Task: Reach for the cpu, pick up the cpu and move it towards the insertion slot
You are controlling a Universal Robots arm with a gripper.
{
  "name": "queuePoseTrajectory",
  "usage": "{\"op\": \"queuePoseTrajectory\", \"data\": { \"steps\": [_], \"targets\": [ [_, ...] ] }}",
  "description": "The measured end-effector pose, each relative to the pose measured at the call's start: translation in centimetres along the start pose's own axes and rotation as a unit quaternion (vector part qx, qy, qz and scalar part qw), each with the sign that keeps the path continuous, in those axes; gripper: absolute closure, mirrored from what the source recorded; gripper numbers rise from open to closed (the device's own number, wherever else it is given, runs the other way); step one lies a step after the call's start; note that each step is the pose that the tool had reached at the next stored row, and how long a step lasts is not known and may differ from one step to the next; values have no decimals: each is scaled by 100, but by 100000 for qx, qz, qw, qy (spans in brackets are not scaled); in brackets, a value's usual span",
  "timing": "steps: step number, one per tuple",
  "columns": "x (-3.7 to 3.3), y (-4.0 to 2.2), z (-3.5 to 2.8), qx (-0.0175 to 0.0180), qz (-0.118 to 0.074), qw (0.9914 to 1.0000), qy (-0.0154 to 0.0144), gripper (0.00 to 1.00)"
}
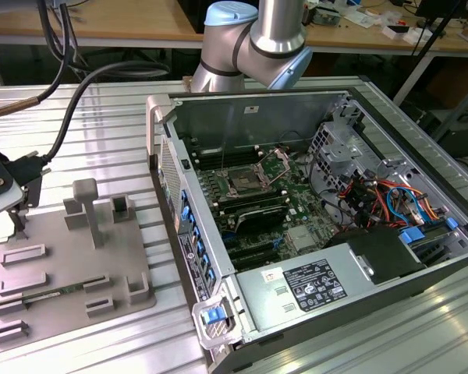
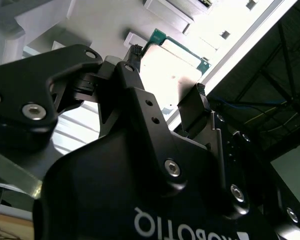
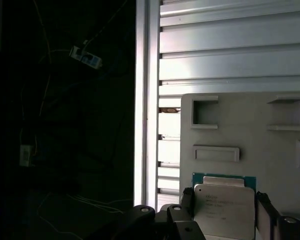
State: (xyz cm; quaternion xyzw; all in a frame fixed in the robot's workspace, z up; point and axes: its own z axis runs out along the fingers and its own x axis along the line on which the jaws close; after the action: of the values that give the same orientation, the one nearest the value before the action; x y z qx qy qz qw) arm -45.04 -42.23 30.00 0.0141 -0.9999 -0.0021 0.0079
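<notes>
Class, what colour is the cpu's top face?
Silvery-white; the cpu shows best in the first wrist view.

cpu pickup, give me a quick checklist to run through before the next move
1. Grip: ok, the claw is closed on the cpu, fingers against two opposite edges in both wrist views.
2. Alignment: ok, the cpu sits square in the claw in the first wrist view.
3. Lift: cannot tell whether the cpu is clear of the grey tray.
4. Target: ok, the insertion slot shows its dark centre uncovered in the exterior view.
5. Clearance over the computer case wall between tray and slot: cannot tell.
</notes>
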Motion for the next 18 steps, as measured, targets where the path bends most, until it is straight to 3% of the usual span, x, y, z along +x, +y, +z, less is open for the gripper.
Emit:
{"op": "queuePoseTrajectory", "data": {
  "steps": [18],
  "targets": [
    [1,0,-89,-5,0,100000,-5,45]
  ]
}}
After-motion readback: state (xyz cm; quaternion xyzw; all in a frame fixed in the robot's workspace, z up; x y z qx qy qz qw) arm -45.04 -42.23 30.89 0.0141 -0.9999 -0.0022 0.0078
